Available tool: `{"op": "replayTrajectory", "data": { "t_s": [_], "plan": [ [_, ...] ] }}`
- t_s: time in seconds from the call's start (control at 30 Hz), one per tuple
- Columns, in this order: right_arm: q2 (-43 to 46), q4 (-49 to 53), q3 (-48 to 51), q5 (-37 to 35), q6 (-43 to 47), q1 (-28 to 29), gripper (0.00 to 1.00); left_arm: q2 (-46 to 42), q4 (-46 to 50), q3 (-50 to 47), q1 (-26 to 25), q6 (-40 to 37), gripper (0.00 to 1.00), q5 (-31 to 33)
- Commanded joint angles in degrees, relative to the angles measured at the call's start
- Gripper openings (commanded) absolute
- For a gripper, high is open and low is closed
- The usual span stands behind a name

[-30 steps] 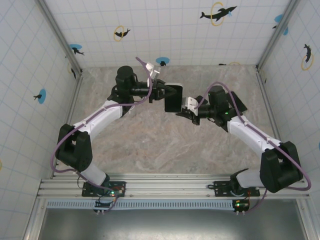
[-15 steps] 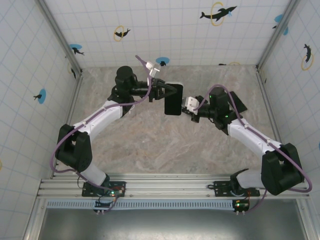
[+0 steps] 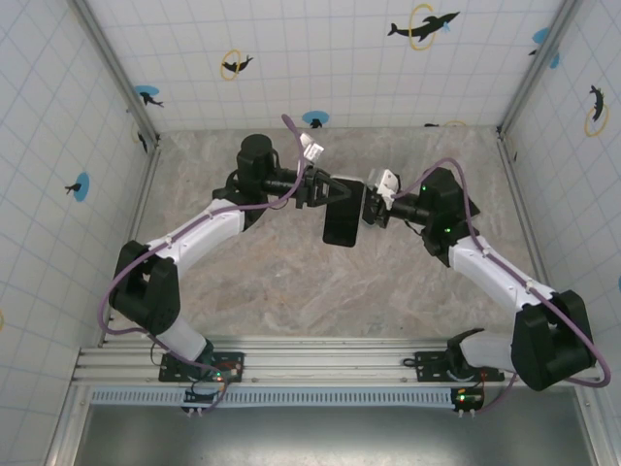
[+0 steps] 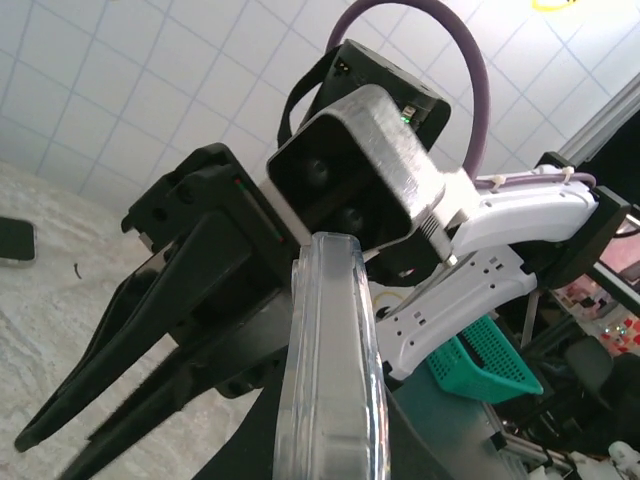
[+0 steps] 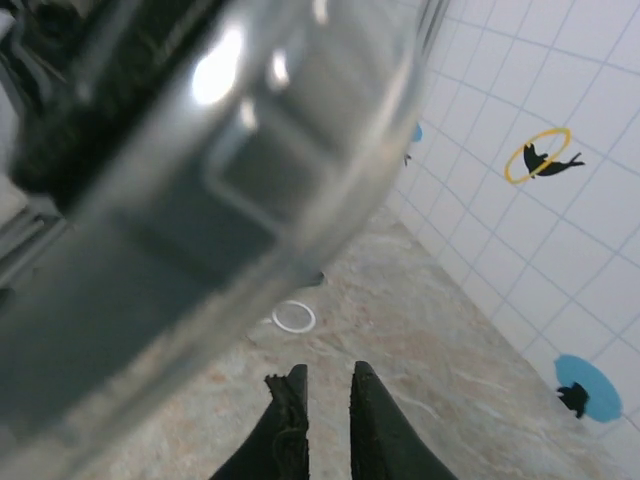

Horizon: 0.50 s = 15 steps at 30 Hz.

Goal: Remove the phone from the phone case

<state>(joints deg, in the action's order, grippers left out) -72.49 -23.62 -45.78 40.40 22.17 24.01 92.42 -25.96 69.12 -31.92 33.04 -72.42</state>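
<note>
Count: 2 black slab phones (image 3: 342, 219); 1 clear plastic phone case (image 4: 330, 400); 2 black two-finger grippers, i.e. left gripper (image 3: 335, 191) and right gripper (image 3: 369, 207); 1 small white ring (image 5: 293, 316); 1 teal mesh plastic basket (image 4: 480, 365).

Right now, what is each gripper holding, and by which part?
Left gripper clamps the phone case at its far end; right gripper is slightly open, holding nothing.

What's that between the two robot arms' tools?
A dark phone in a clear plastic case, gripped by the left tool, the right tool at its opposite edge; the top view shows it.
</note>
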Motion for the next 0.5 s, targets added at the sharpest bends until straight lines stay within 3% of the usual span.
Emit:
{"op": "replayTrajectory", "data": {
  "t_s": [0.0,0.13,0.3,0.47],
  "plan": [
    [1.2,-1.4,1.8,1.7,-4.4,0.1,0.19,-0.6,-1.2,1.0,1.0,0.5,0.00,1.6],
    [3.3,-2.8,4.9,0.2,-12.9,-3.2,0.26,-1.2,-4.0,0.3,3.1,6.8,0.00,8.3],
    [6.2,-10.2,10.7,1.7,-31.8,-6.8,0.41,-1.1,-9.7,-2.0,3.6,19.5,0.00,16.3],
    [8.3,-22.9,17.3,-1.1,-51.0,-6.8,0.48,-1.3,-14.6,-4.4,3.3,29.1,0.00,21.4]
  ]
}}
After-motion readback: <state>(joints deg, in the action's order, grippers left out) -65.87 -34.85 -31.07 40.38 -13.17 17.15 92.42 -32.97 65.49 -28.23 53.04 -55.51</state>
